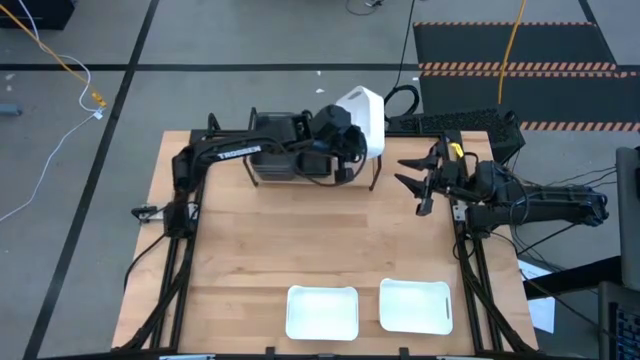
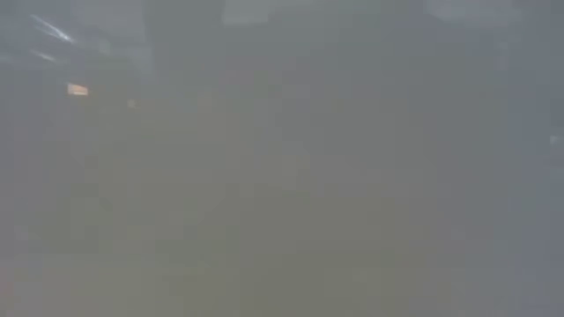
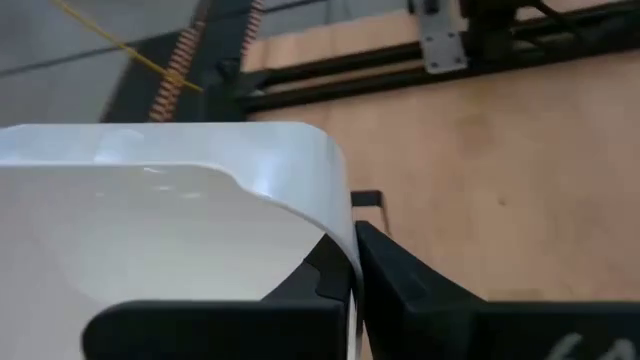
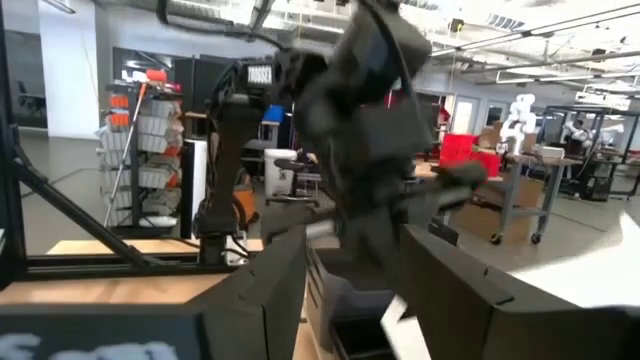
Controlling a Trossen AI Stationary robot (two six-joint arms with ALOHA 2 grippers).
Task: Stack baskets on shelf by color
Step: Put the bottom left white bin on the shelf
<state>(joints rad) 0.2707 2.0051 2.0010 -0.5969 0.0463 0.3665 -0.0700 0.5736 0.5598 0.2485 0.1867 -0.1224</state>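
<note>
Left gripper: clenched on the wall of one white basket; in the wrist view my fingers pinched the rim at its rounded corner, so that the shallow bin could be carried by one thin edge.

Held basket, attitude: tilted on edge in the upper centre of the high view, hanging from the grip over the right end of the shelf, apparently to clear the rack before being laid flat.

Shelf: upper centre of the frame, largely hidden under my left arm; a dark basket sat on it at the left, leaving the right end for another colour, as I judged.

Right gripper: released, jaws spread and empty, parked at centre right just beside the shelf, kept clear of the carrying arm.

Remaining white baskets: two, one and another, lying side by side and apart at the lower centre of the frame, open side up, within reach for later pickups.

Low view: fogged, nothing readable.

Progress, estimated: white stack not yet begun.
</note>
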